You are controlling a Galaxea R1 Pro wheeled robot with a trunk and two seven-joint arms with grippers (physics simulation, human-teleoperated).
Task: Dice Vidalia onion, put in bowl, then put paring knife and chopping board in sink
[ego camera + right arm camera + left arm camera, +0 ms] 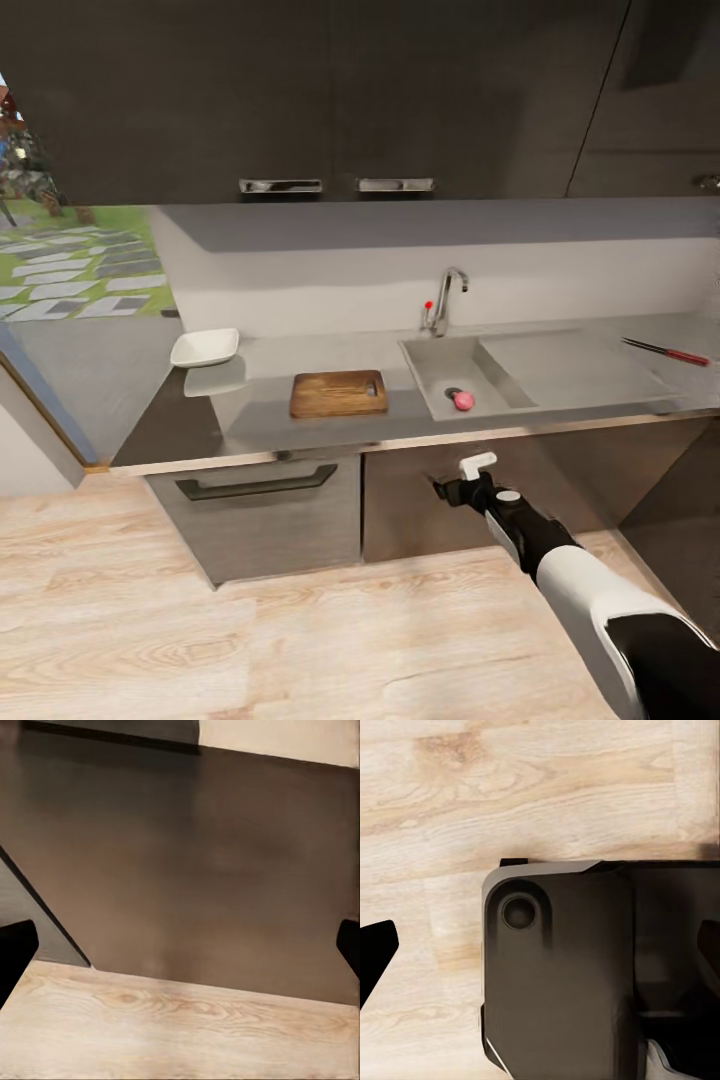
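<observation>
Right fingers [462,478] parted, empty, held low before the cabinet fronts [420,505], below the tabletop [340,355] edge. Onion [463,401] up and just beyond them, in the sink [438,362] beside the drain. Board [339,393] lies flat further left of the fingers; bowl [205,347] further left again, well apart. Knife [666,351] off to their right, past the drainboard. Left fingers [540,945]: dark tips at the wrist frame's edges, spread wide, over wood floor [510,787] and the robot's dark base [562,975]
</observation>
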